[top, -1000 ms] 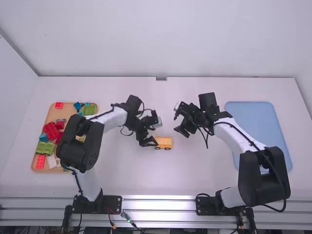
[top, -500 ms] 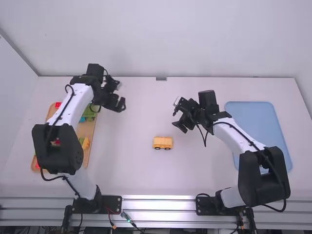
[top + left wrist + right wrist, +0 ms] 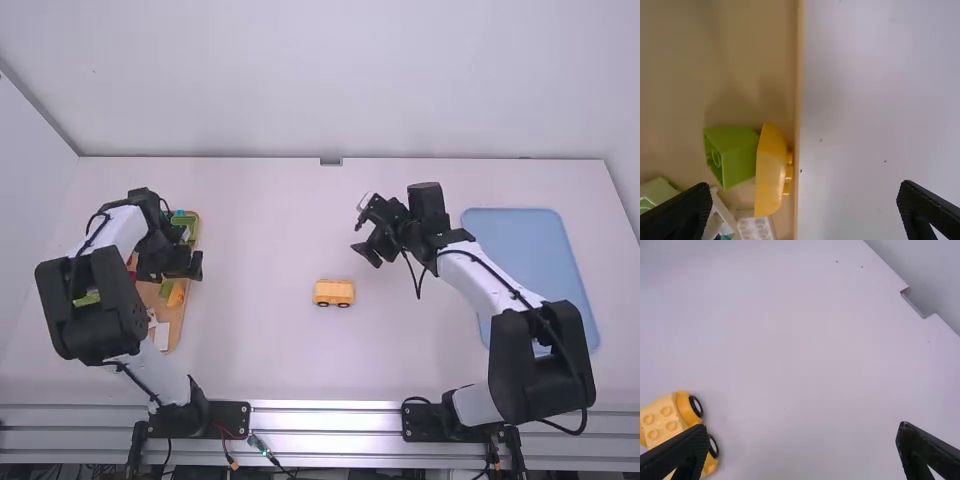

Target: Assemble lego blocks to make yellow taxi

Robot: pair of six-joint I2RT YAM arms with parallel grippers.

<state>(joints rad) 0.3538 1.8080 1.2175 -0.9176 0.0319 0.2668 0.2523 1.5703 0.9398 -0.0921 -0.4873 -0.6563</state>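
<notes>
My left gripper (image 3: 184,268) is over the wooden tray's right side. In the left wrist view the left gripper (image 3: 804,200) stands open above the tray's edge, with a yellow curved block (image 3: 770,172) lying on its side beneath, against the rim and beside a green block (image 3: 735,155). A yellow car body on black wheels (image 3: 334,292) rests at mid-table, studs upward. Up and to the right of it hangs my right gripper (image 3: 372,248); in the right wrist view the right gripper (image 3: 804,442) is open with nothing held, and the car (image 3: 665,422) sits near one finger.
The wooden tray (image 3: 172,330) at the left also holds a white block (image 3: 754,229) and a pale green block (image 3: 657,194). A blue tray (image 3: 530,240) lies at the right, partly behind the right arm. Bare table surrounds the car.
The left gripper let go of the car, swung left and away from the camera, then came back nearer over the wooden tray. The car stays in place; the right arm has barely shifted.
</notes>
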